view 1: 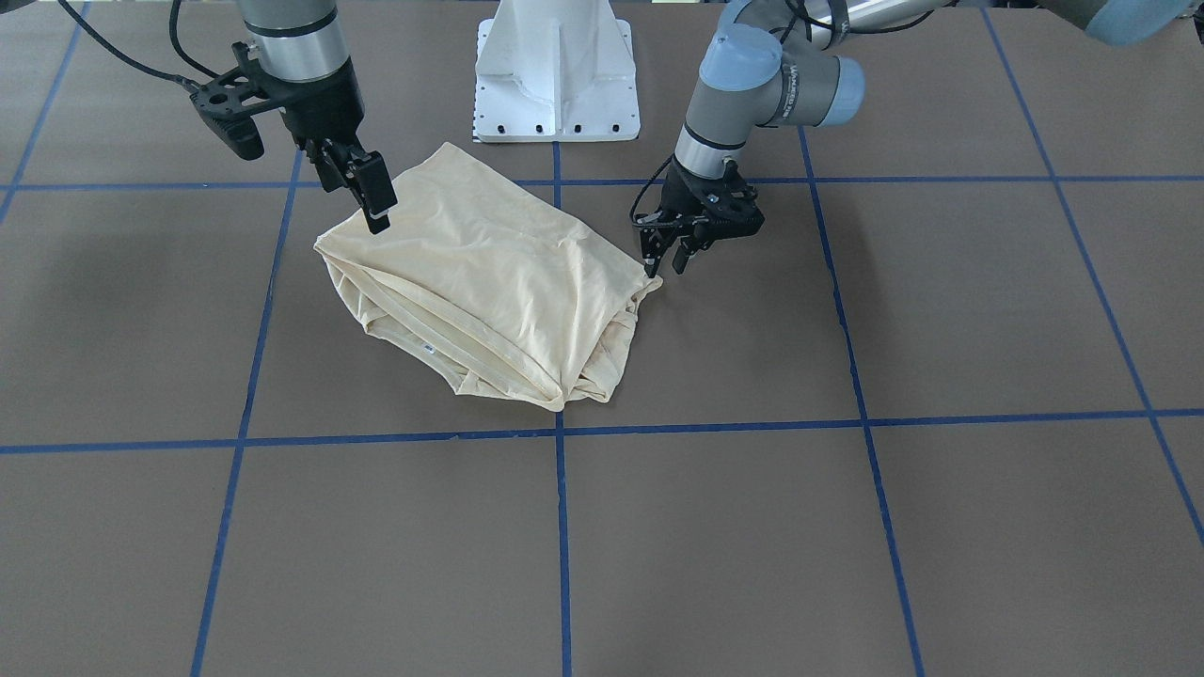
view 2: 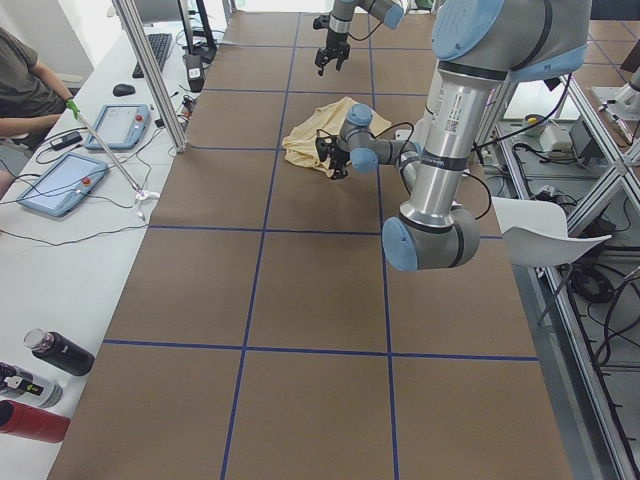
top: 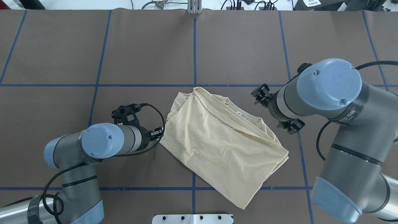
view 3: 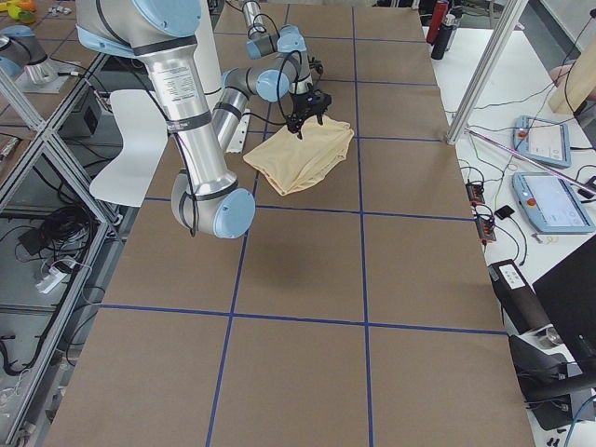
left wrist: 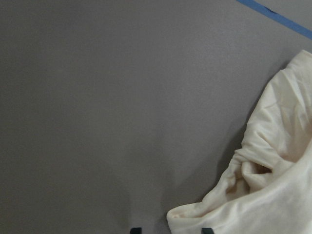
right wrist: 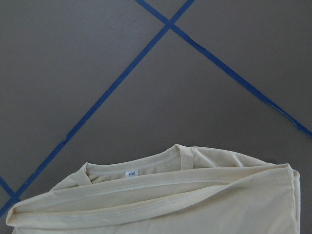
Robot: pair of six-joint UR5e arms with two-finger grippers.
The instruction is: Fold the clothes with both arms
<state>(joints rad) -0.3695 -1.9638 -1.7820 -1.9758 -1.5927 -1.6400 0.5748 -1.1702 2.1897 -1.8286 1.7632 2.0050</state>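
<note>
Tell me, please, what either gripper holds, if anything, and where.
Nothing, apparently: the shirt lies slack, the left gripper open at one corner, the right gripper above the opposite edge, no cloth lifted.

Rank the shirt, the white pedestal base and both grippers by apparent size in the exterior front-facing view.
1. Shirt
2. White pedestal base
3. Right gripper and left gripper: too alike to rank, and differing nearness to the camera makes it unsure.

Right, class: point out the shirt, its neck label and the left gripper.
shirt [top: 217, 143], overhead view, on the middle of the folded cloth.
neck label [right wrist: 131, 173], right wrist view, on the small white tag itself.
left gripper [view 1: 666, 261], front-facing view, midway between its fingers.
</note>
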